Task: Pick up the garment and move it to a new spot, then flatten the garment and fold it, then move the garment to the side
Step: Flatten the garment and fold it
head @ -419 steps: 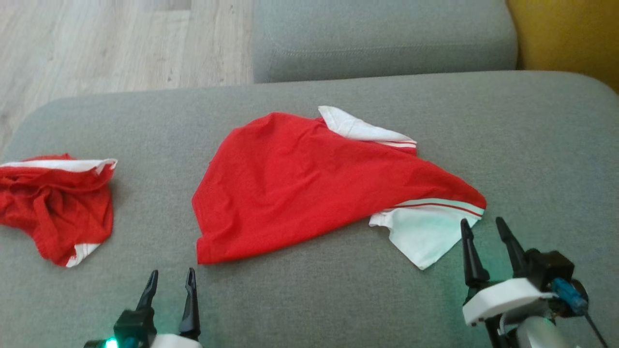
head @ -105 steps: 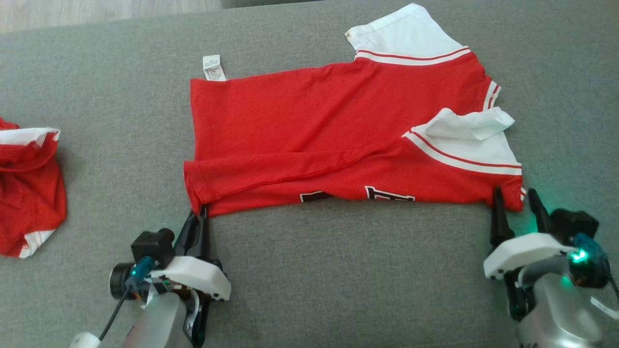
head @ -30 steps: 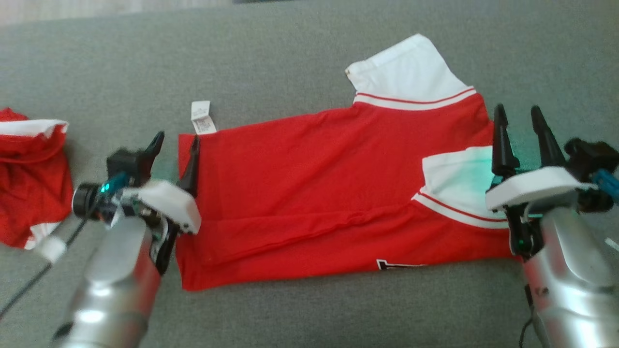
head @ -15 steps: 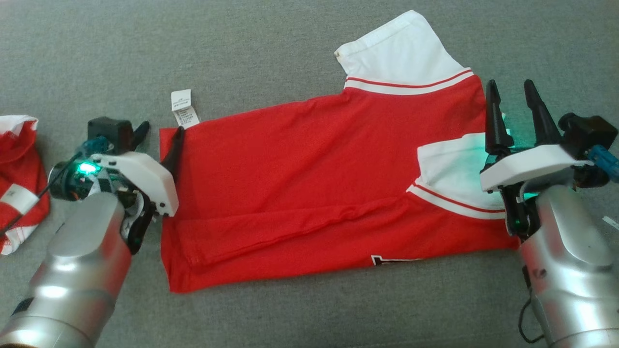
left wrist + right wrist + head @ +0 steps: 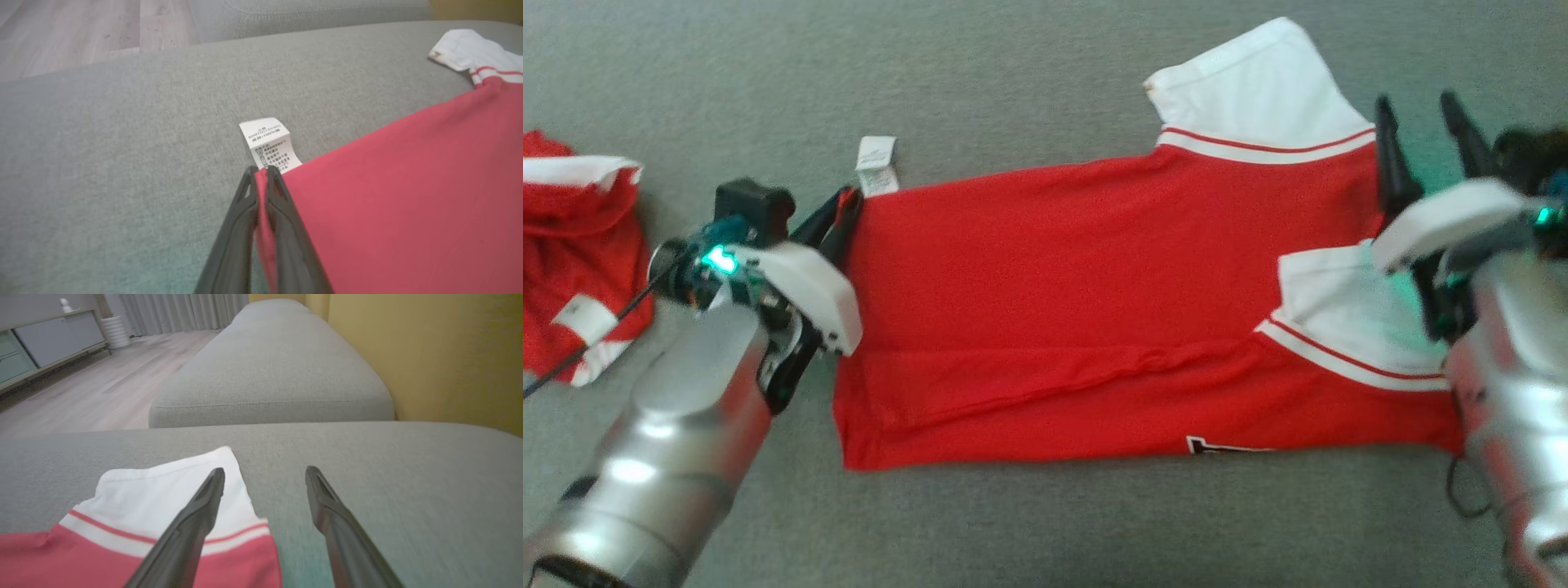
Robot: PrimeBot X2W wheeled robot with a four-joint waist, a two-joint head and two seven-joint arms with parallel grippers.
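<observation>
The garment (image 5: 1094,286) is a red shirt with white sleeves, lying spread across the grey sofa cushion (image 5: 1045,523), its near long edge folded over. My left gripper (image 5: 843,214) is shut on the shirt's far left corner, beside the white care label (image 5: 876,166). In the left wrist view, red cloth (image 5: 400,196) is pinched between the closed fingers of the left gripper (image 5: 261,171). My right gripper (image 5: 1425,122) stands open over the shirt's right end. In the right wrist view, one finger of the right gripper (image 5: 265,473) lies over the white sleeve (image 5: 171,486), the other over bare cushion.
A second red and white garment (image 5: 572,253) lies crumpled at the cushion's left end. Beyond it are another grey cushion (image 5: 269,367), a wooden floor (image 5: 102,388) on the left and a yellow sofa backrest on the right.
My left gripper has closed on the shirt's far left corner; half a second ago its fingers straddled that corner. The whole picture has shifted as the camera moved. The right gripper stays open.
</observation>
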